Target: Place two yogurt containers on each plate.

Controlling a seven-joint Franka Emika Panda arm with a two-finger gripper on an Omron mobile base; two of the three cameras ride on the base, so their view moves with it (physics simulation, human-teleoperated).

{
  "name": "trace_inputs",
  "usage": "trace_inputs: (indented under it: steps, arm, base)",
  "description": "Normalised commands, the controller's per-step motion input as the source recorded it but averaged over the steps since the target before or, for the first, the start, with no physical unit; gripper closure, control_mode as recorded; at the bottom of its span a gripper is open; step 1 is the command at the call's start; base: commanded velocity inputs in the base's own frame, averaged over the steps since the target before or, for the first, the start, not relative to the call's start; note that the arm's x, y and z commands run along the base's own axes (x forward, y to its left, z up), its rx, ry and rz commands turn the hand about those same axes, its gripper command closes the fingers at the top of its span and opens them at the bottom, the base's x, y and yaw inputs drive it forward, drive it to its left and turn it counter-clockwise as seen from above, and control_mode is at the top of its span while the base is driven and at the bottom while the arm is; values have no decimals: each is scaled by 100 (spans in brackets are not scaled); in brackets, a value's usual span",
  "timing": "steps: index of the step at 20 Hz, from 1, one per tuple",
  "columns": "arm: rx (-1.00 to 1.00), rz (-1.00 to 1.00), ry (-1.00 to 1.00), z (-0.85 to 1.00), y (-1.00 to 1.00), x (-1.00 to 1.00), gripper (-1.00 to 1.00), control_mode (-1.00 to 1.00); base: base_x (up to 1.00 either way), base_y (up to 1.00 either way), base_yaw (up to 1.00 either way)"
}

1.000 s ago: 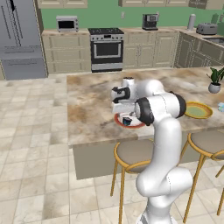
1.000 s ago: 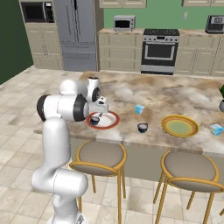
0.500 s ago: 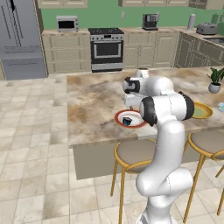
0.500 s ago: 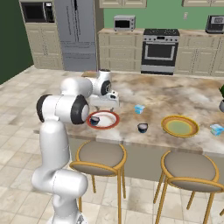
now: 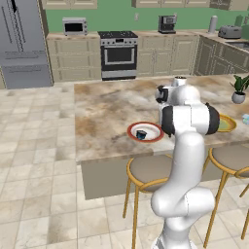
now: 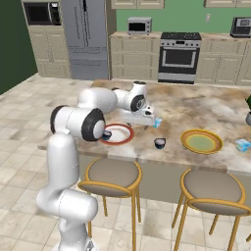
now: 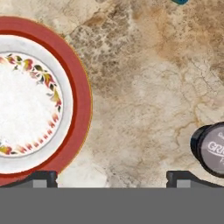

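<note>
The gripper [image 7: 112, 177] hangs over the counter [image 7: 144, 87], jaws wide open and empty, between the red-rimmed plate [image 7: 81, 98] at left and a dark yogurt cup [image 7: 210, 148] at lower right.

Two cameras sit behind the robot, left and right, looking forward and down. Both see the tabletop [image 5: 104, 121] and red plate [image 6: 119, 138]. The hand camera looks straight down, very close.
</note>
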Motion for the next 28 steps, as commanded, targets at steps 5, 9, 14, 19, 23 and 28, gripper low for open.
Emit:
trace_inputs:
  steps: [5,9,14,19,23,28]
  arm:
    - [0,-4,0,-15,-95,-13,-100,-100]
    - [0,-6,0,-30,-79,-13,-100,-100]
    - [0,-7,0,-32,-57,-7,-100,-100]
    - [0,-6,0,-11,-9,-1,-100,-100]
    - [0,0,0,-1,7,0,-100,-100]
    - [0,0,0,-6,27,2,-100,-100]
  base:
    - [0,0,0]
    - [0,0,0]
    - [0,0,0]
    - [0,0,0]
    - [0,0,0]
    - [0,0,0]
